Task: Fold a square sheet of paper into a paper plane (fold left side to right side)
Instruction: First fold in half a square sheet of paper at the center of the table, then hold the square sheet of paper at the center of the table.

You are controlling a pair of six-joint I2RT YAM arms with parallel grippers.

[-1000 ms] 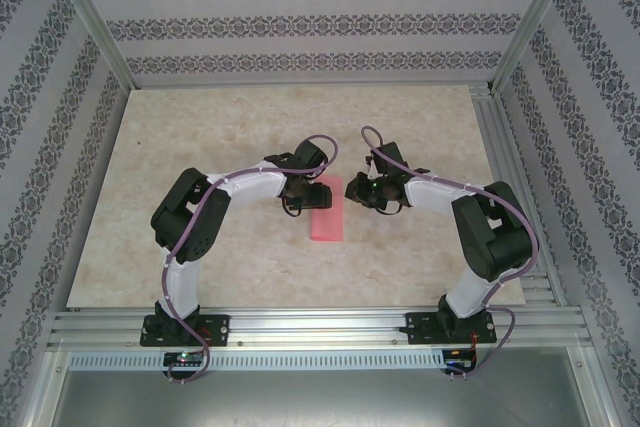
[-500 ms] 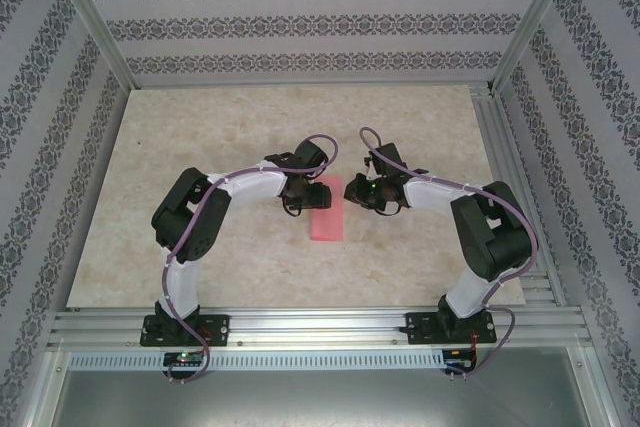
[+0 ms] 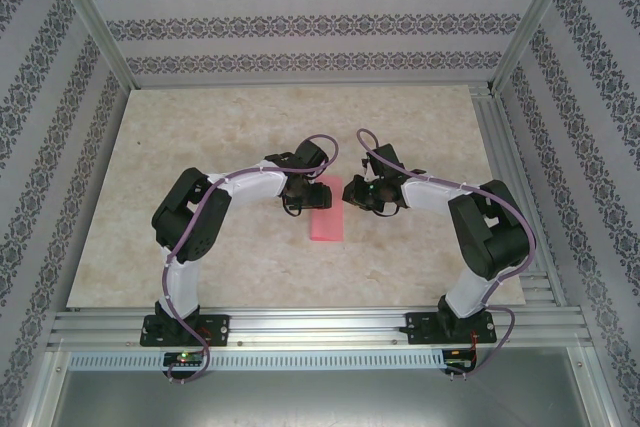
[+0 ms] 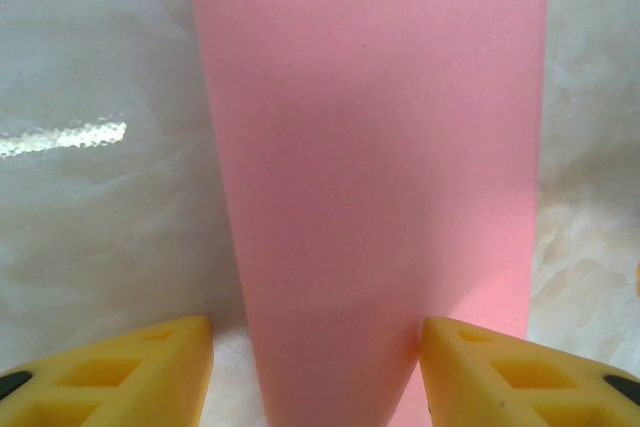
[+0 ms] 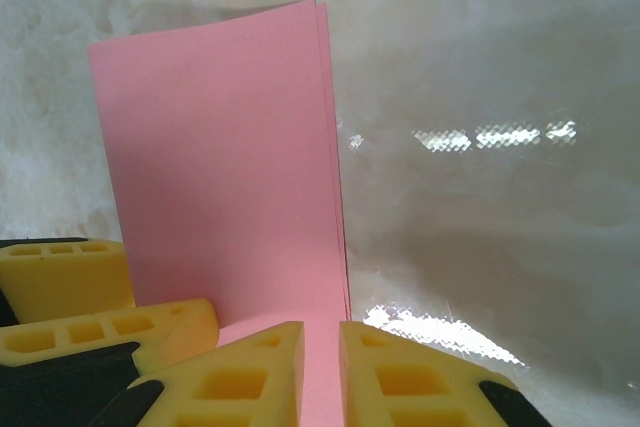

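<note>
The square sheet of paper (image 3: 328, 222) lies folded in half as a narrow pink strip on the marble table, its two loose edges stacked on the right side (image 5: 220, 167). My left gripper (image 3: 316, 193) is at the strip's far end, open; in the left wrist view its left tip stands off the paper's left edge, the right one over the paper, inside its right edge. My right gripper (image 3: 349, 193) is shut to a thin slit, its tips (image 5: 320, 357) low over the paper's right edge with nothing gripped between them. The left gripper's yellow fingers (image 5: 70, 277) show beside it.
The marble tabletop (image 3: 200, 147) is ringed by patterned walls and aluminium posts (image 3: 95, 22). An aluminium rail (image 3: 320, 327) runs along the near edge, carrying both arm bases. Cables loop above each wrist.
My right gripper has crept a little to the left, closer to the paper's far right corner. The left gripper and the paper have stayed put.
</note>
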